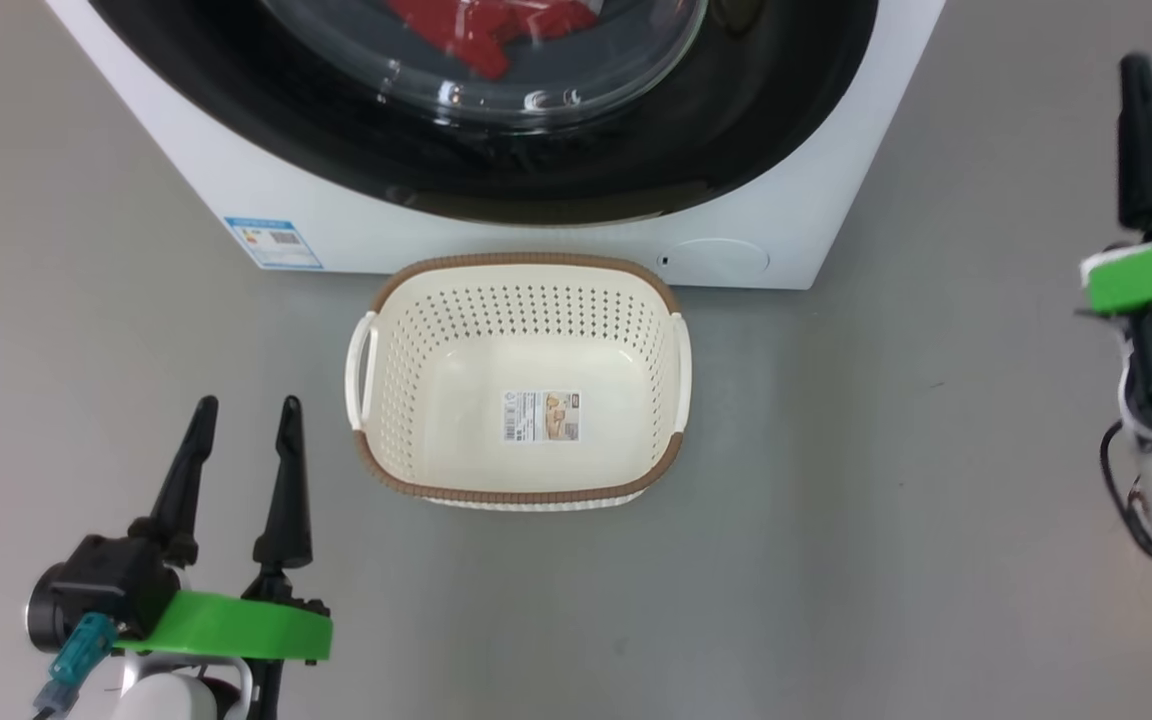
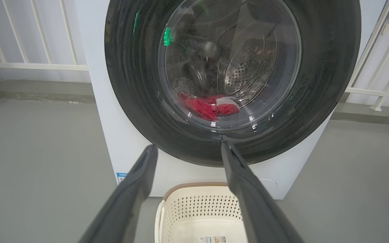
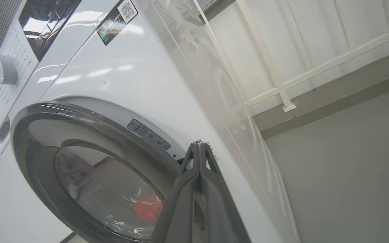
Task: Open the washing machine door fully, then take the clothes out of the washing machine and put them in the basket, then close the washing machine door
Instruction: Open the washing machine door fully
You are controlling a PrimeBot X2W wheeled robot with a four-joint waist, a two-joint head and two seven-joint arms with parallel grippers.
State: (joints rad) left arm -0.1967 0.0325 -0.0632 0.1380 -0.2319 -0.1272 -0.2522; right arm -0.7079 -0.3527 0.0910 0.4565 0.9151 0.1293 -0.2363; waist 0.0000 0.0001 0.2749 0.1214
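Washer point(image 1: 236, 170) stood w/ its door point(image 1: 766, 130) shut flat against the front. Clothes point(image 1: 476, 30), red w/ a bit of white, lay at the btm of the drum inside the washer, seen thru the door glass. Basket point(image 1: 526, 268) sat on the floor point(image 1: 836, 500) right in front of the washer, centred under the door; couldn't tell if it touched the front. A paper label point(image 1: 542, 416) was stuck on its inside btm. Blue sticker point(image 1: 273, 243) sat low on the washer's front near the left corner, and a round cap point(image 1: 714, 258) low on the front toward the right.

L hand point(image 1: 248, 405) hung in front of the washer, farther out than the basket and left of it. Its fingers were spread apart, released, holding nothing, pointing at the washer. R hand point(image 1: 1136, 65) was off the washer's right front corner, raised, fingers clenched tip to tip on nothing. Couldn't tell if the tips touched the washer. A white railing point(image 2: 29, 64) ran behind the washer.
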